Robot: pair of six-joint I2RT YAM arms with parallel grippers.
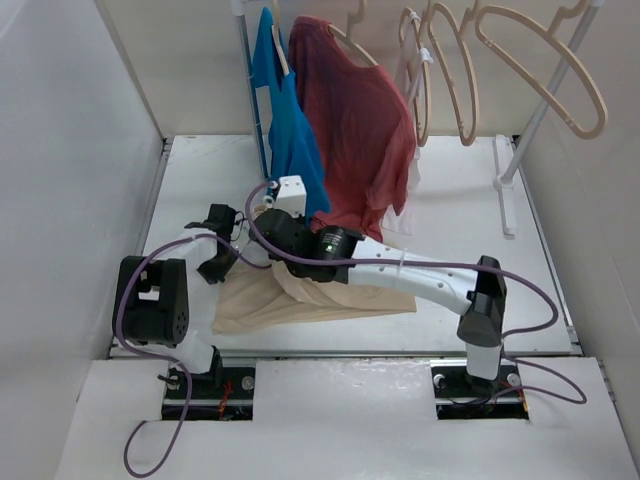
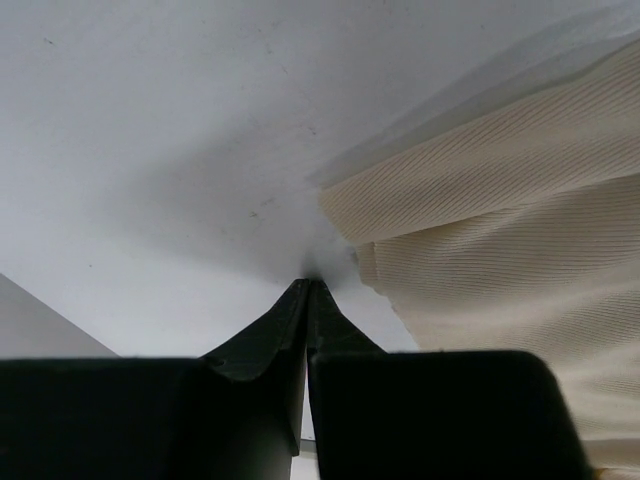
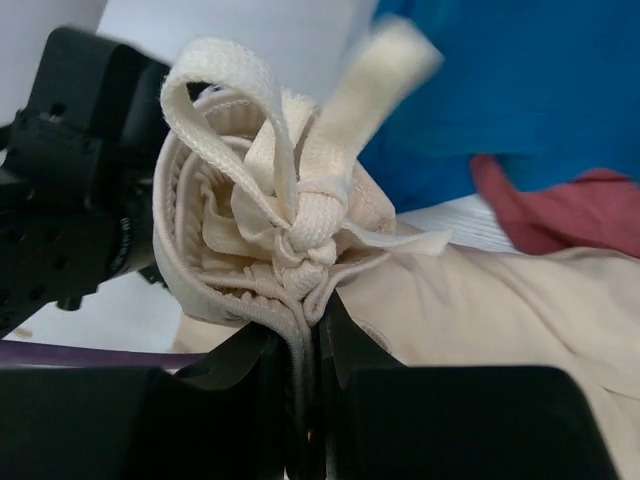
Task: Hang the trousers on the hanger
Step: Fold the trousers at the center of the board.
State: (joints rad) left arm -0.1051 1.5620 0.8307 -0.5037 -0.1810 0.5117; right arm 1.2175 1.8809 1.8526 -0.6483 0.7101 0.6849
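White worktop (image 1: 470, 200) and white walls frame the scene, with a rack of pale tan hangers at the back beside a red T-shirt (image 1: 350, 130) and a blue garment (image 1: 292, 130). We see the trousers (image 1: 320, 298) lying crumpled on the worktop in front of the arms, well apart from the wide hanger (image 1: 592, 128). The right gripper (image 3: 312, 310) pinches their gathered waistband under the knotted flat drawstring (image 3: 305, 240). The left gripper (image 2: 308, 285) has its jaws pressed together on nothing we can see, with the cloth edge just beside them. We judge this the pick-up step. Next, the left jaws need to reopen and catch the waistband. The cloth is thin, finely ribbed and limp.
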